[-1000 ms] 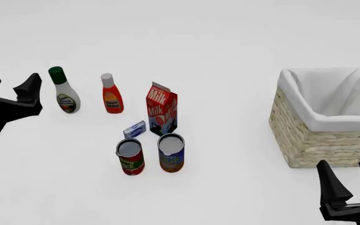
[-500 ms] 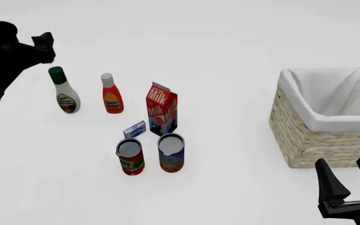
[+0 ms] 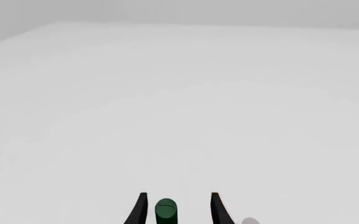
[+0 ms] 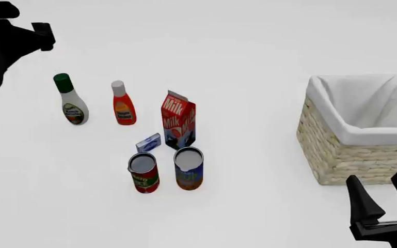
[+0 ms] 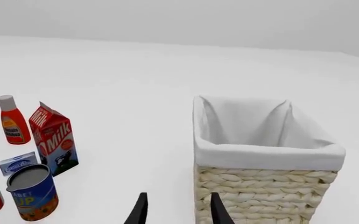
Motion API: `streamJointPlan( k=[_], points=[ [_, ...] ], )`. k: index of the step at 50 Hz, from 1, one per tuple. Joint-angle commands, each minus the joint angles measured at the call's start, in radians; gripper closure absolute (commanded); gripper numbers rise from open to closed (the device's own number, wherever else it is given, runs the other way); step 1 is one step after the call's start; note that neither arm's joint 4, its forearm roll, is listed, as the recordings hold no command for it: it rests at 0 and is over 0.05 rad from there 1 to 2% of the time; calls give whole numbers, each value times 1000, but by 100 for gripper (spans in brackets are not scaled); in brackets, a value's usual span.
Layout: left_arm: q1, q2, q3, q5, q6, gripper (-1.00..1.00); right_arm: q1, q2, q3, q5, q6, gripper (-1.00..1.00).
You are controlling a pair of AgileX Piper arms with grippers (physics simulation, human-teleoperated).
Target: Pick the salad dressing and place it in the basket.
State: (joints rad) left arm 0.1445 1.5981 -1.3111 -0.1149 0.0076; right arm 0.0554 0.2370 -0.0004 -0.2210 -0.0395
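The salad dressing [image 4: 69,99], a white curvy bottle with a dark green cap, stands upright at the left of the grocery group. My left gripper [image 4: 41,35] is raised above and behind it, open and empty. In the left wrist view the green cap [image 3: 165,209] shows between the gripper's two fingers [image 3: 140,209], untouched. The tan wicker basket [image 4: 350,150] with white lining stands at the right and also shows in the right wrist view [image 5: 260,186]. My right gripper [image 4: 377,182] is open and empty in front of the basket.
A red bottle with a white cap [image 4: 122,103] stands right of the dressing. A milk carton [image 4: 179,120], a small blue box [image 4: 148,142] and two open cans [image 4: 144,172] [image 4: 188,168] stand in the middle.
My left arm has risen from beside the dressing bottle to above and behind it. The right arm has barely moved. No object has moved.
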Motion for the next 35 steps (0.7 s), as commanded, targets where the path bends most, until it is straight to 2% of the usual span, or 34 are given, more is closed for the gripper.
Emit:
streamJointPlan(
  k=[1, 23, 35],
  points=[
    [26, 90, -115, 67, -15, -100, -1, -12, 0, 16, 7, -100],
    [40, 236, -277, 212, -53, -100, 10, -46, 0, 49, 17, -100],
    [35, 306, -337, 257, -69, -100, 15, -14, 0, 19, 14, -100]
  ],
)
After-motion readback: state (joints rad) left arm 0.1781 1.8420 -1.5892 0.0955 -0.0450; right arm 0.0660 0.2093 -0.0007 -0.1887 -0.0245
